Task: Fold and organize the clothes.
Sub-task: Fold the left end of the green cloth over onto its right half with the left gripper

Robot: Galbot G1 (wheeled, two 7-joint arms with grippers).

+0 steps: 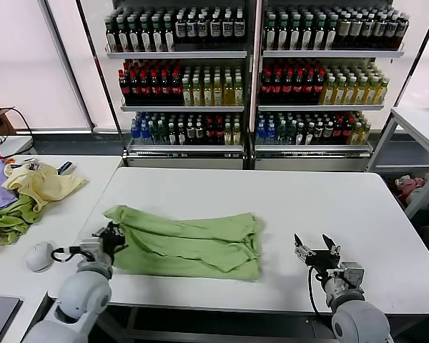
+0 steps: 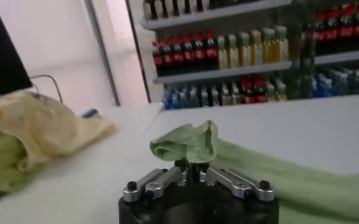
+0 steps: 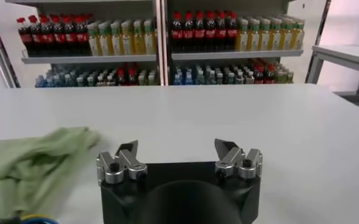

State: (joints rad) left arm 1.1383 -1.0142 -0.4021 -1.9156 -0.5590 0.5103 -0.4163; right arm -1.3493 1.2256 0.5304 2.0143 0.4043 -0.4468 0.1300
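Shelves full of bottled drinks are seen behind a white bench, and a second bench on the robot's left carries a heap of pale yellow, purple and darker green garments, which is not part of the work.

On the white bench the light green shirt is laid in a partly folded, wrinkled shape, toward the left half and near the front edge. The left end effector is closed on the shirt's left end; in the left wrist view a small bunch of the thin fabric is pinched between the fingers and stands up above them. The right end effector is held open just above the bare bench, beside the shirt's right edge and not touching it.

The step in hand is judged to be a fold carried by the left arm. To do it well, the pinched end should be lifted only a little and drawn across evenly, so that the thin cloth is not dragged out of shape. The far edge could be steadied by the right arm.
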